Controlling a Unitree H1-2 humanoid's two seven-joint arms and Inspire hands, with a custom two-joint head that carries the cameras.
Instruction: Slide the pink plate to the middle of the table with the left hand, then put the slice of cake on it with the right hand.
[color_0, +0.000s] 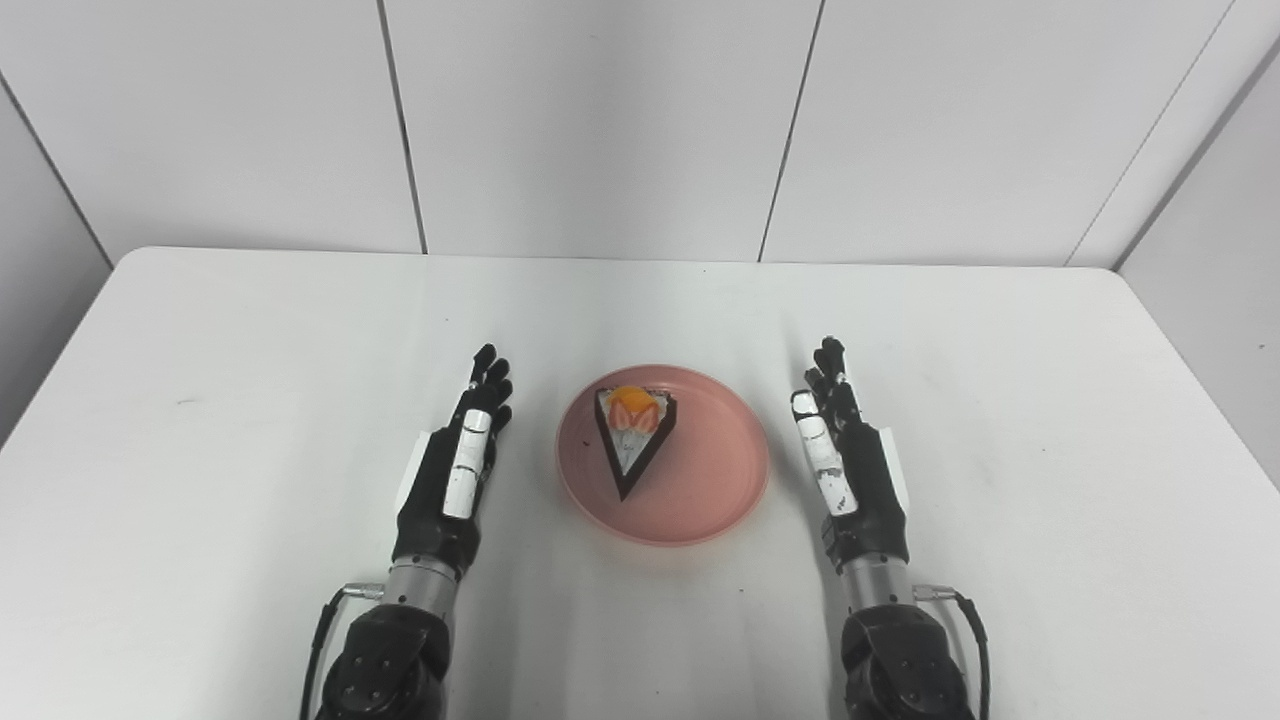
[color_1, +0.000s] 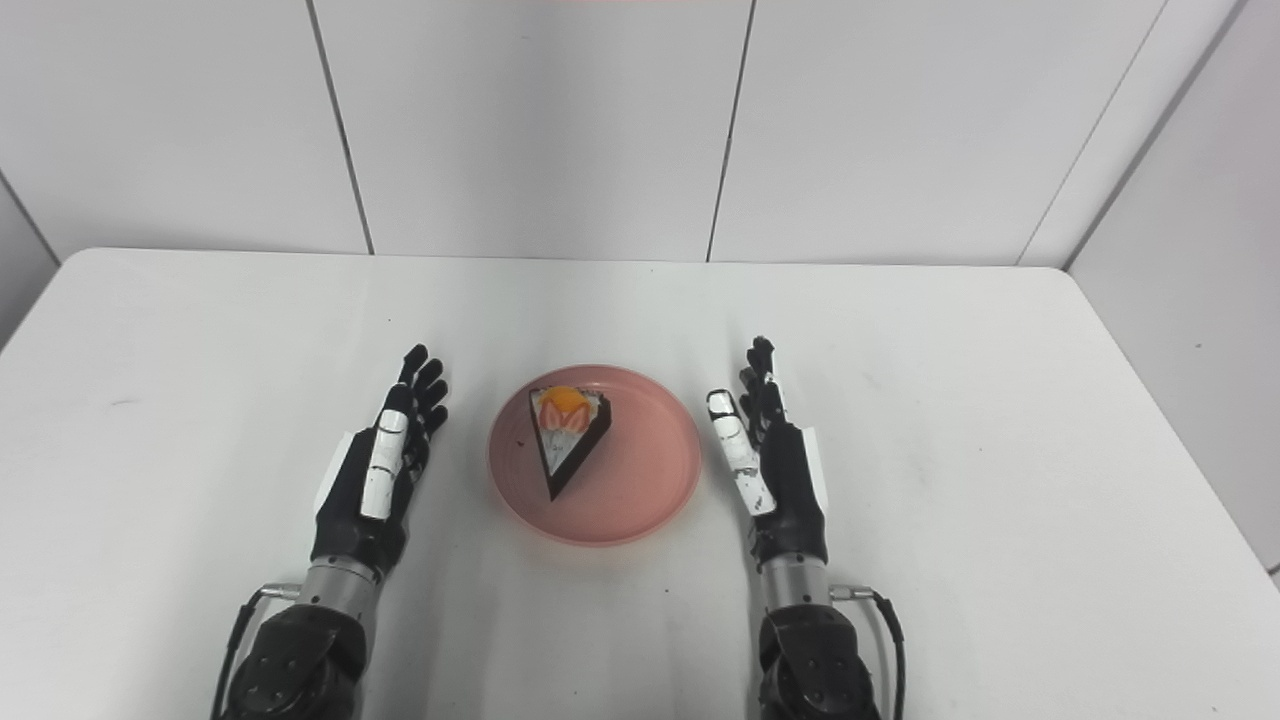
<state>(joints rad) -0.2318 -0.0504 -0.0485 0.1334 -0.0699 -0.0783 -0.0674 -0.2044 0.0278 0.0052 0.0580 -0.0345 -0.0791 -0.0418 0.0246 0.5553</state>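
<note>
A round pink plate (color_0: 700, 500) lies near the middle of the white table. On its left half rests a wedge of cake (color_0: 633, 425), dark-sided with white cream, strawberry slices and an orange piece on top, its tip pointing toward me. My left hand (color_0: 460, 460) stands on edge just left of the plate, fingers straight and apart from the rim, holding nothing. My right hand (color_0: 845, 460) mirrors it on the plate's right side, open and empty too. Neither hand touches the plate or the cake.
The white table (color_0: 250, 350) stretches wide on both sides, its far edge against a white panelled wall. Cables loop at both wrists near the picture's bottom edge.
</note>
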